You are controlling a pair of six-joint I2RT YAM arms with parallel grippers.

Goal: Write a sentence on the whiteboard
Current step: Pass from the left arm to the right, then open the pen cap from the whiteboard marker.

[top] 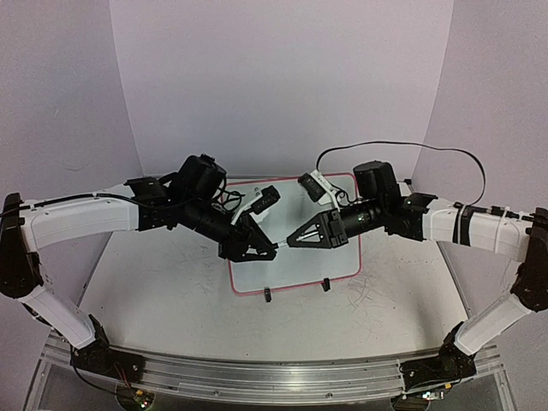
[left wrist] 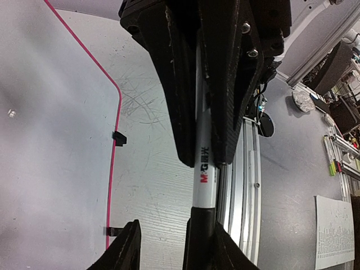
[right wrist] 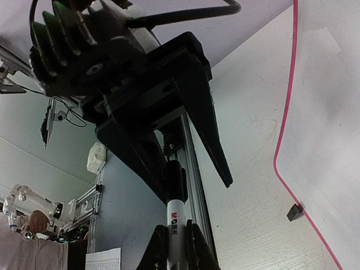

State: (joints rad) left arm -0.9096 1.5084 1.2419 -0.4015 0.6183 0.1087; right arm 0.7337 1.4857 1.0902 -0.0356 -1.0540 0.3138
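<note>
The whiteboard [top: 300, 267], white with a pink rim, lies flat on the table behind both grippers, and its surface [left wrist: 50, 140] [right wrist: 332, 140] shows no writing. A white marker [top: 279, 246] with a black cap hangs level above its near-left part. My right gripper [right wrist: 177, 239] is shut on the white barrel [right wrist: 175, 216]. My left gripper [left wrist: 174, 244] faces it with jaws apart. The black cap [left wrist: 202, 236] rests against that gripper's right finger, with a clear gap to the left finger [left wrist: 126, 250].
Two black clip feet [top: 268, 296] [top: 325, 284] stick out from the board's near edge. An aluminium rail [top: 257, 377] runs along the table's front. A black cable [top: 402, 145] loops behind the right arm. A printed sheet [left wrist: 334, 230] lies off the table.
</note>
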